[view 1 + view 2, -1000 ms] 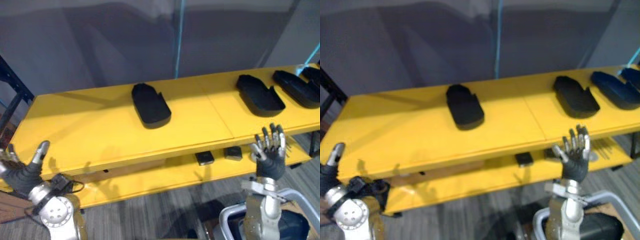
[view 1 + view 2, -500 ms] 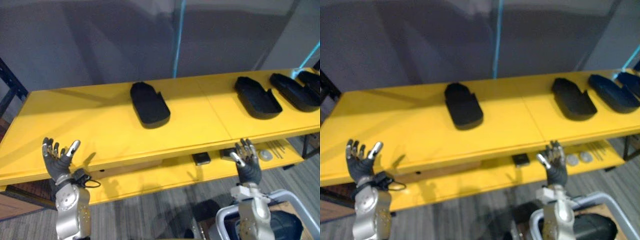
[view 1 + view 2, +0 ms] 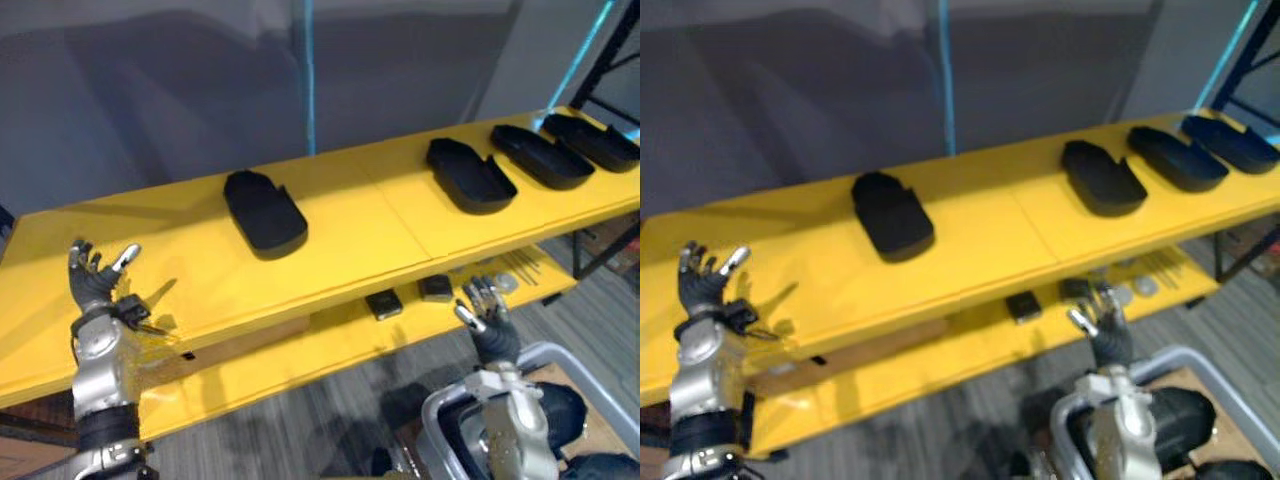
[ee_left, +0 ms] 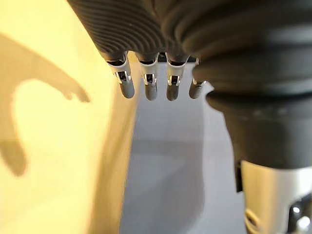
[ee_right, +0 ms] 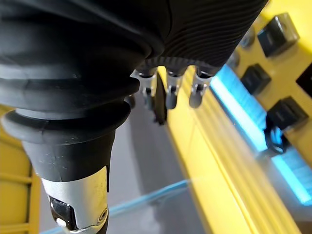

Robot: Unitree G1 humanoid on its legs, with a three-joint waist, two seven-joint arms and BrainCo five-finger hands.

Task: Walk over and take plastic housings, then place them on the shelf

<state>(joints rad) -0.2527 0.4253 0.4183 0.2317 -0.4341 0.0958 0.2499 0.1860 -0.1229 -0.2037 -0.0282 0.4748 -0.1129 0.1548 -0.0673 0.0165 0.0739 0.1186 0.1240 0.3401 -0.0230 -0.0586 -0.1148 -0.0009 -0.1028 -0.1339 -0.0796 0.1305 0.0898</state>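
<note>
Left hand (image 3: 95,283): I am lowering it over the yellow shelf (image 3: 350,245), fingers spread, empty.
Right hand (image 3: 487,318): hanging loosely open, empty.
Plastic housings (image 3: 264,211): lying on shelf.

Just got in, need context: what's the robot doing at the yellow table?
Nothing is held yet. Four black moulded plastic housings lie spaced in a row on the yellow tabletop. The left robot hand is at the tabletop's left end, open and empty. The right robot hand, also open and empty, is low in front of the lower yellow shelf, near small dark blocks. Neither hand touches a housing.
</note>
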